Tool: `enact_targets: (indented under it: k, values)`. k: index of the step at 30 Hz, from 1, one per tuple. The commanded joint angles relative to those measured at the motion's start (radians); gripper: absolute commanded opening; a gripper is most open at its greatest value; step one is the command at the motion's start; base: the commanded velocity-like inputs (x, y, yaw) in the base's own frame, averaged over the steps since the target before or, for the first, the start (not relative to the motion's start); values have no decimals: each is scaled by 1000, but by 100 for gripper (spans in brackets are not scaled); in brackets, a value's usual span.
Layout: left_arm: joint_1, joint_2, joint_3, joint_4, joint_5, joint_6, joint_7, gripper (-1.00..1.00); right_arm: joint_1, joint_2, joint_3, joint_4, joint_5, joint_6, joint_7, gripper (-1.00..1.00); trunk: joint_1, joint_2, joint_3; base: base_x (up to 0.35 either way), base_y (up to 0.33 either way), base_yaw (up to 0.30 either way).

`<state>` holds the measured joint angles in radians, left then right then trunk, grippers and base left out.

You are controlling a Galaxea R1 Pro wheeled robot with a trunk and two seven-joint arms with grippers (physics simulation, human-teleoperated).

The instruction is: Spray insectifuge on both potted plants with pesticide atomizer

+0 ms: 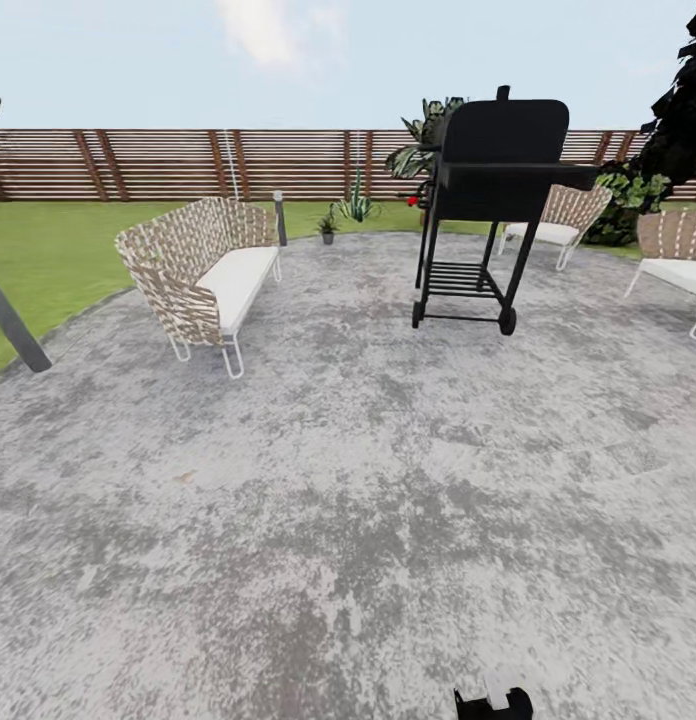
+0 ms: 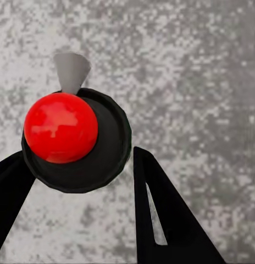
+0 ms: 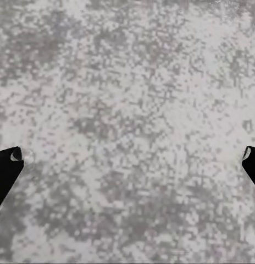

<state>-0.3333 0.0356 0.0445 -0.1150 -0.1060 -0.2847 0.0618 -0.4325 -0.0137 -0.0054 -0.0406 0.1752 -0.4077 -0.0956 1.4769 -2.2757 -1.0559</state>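
In the left wrist view the pesticide atomizer (image 2: 60,127) has a shiny red ball on a round black body with a grey cone nozzle. My left gripper (image 2: 78,159) is shut on that black body, over grey paving. My right gripper (image 3: 130,154) is open, its two black fingertips far apart above bare paving. In the head view a small potted plant (image 1: 328,228) in a grey pot stands far off where the patio meets the lawn, left of the grill. A spiky green plant (image 1: 356,205) stands just behind it, in the lawn.
The round grey patio (image 1: 348,480) stretches ahead. A woven bench (image 1: 203,270) stands at left, a black wheeled grill (image 1: 488,200) at centre right, and woven chairs (image 1: 563,222) at far right. Lawn (image 1: 48,250) and a brown slatted fence (image 1: 188,165) lie behind.
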Motion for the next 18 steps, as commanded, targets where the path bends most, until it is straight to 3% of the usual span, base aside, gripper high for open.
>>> enact_targets:
  k: [1, 12, 18]
  values:
    - [-1, 0, 5, 1, -11, -4, 4, -100, 0, 0, -1, 1, 10, -2, -7, 100, 0, 0, -1, 340, 0, 276]
    - [-1, 0, 5, 1, -11, -4, 4, -100, 0, 0, -1, 1, 10, -2, -7, 100, 0, 0, -1, 340, 0, 271]
    - [-1, 0, 5, 1, -11, -4, 4, -100, 0, 0, -1, 1, 10, -2, -7, 100, 0, 0, -1, 340, 0, 44]
